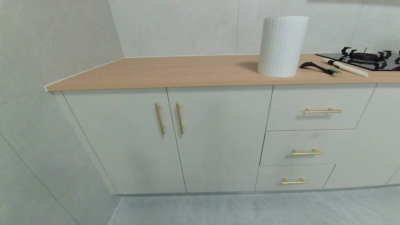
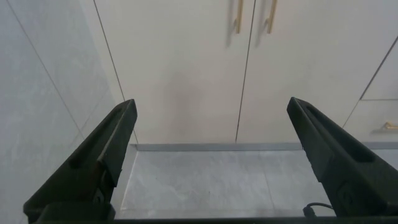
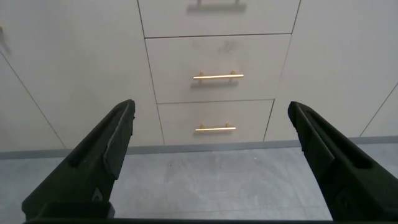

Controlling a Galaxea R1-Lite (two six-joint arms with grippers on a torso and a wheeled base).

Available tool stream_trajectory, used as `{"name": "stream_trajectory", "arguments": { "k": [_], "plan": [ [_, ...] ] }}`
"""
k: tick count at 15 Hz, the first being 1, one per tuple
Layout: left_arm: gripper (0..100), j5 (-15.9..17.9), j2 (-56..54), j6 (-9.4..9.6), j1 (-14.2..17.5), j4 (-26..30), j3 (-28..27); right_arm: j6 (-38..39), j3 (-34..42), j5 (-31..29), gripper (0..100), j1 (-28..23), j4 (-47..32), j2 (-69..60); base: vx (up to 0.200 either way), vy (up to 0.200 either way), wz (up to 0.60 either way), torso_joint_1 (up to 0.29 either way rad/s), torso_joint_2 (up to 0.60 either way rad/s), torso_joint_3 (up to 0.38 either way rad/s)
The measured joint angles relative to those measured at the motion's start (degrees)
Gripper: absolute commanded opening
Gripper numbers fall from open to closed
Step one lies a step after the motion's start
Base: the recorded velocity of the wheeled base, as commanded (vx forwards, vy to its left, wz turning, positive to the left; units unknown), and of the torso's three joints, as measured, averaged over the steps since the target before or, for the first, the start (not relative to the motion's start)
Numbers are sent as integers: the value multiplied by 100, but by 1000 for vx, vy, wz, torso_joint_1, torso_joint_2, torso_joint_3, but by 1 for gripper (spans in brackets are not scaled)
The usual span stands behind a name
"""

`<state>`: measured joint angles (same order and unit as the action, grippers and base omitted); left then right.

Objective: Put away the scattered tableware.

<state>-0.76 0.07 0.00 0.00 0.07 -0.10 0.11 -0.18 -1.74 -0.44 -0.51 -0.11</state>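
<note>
The left gripper (image 2: 211, 104) is released: its two dark fingers (image 2: 112, 149) stand wide apart and nothing is between them. It hangs low above the grey floor (image 2: 205, 180), facing the pair of cabinet doors (image 2: 186, 68). The doors' two golden handles (image 2: 237, 15) are upright, close on each side of the seam between the doors. A tiled wall (image 2: 43, 93) stands beside the cabinet on that side.

The right gripper (image 3: 211, 106) is released too, with the fingers (image 3: 109, 146) wide apart and holding nothing. It faces the stack of drawers (image 3: 217, 62), and each drawer has a horizontal golden handle (image 3: 217, 76).

In the head view all doors and drawers are shut. Above them is the wooden table (image 1: 175, 70), which runs into the corner of the room. The white ribbed container (image 1: 281, 47) stands upright on the table, above the top drawer.

The scattered tableware lies just beside the container, on the stove's side. The black utensil (image 1: 314, 66) is curved and has a small green part at one end; it lies flat on the wood. The pale long utensil (image 1: 347, 68) lies next to it, along the near edge of the black stove (image 1: 365, 57). I cannot tell whether the two utensils touch.
</note>
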Motion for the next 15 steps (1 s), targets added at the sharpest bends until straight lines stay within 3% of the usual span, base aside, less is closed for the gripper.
{"name": "stream_trajectory", "arguments": {
  "k": [2, 14, 15],
  "plan": [
    [100, 0, 0, 0, 0, 0, 0, 2, 0, -2, 100, 0, 0, 0, 0, 0, 0, 0, 0, 0],
    [100, 2, 0, 0, 0, 4, 0, 11, 0, -4, 100, 0, -2, 4, 0, -200, 0, 4, 1, 2],
    [100, 0, 0, 0, 0, 0, 0, 11, 0, -2, 100, 0, -2, 4, 0, 0, 0, 0, 0, 0]
  ]
}}
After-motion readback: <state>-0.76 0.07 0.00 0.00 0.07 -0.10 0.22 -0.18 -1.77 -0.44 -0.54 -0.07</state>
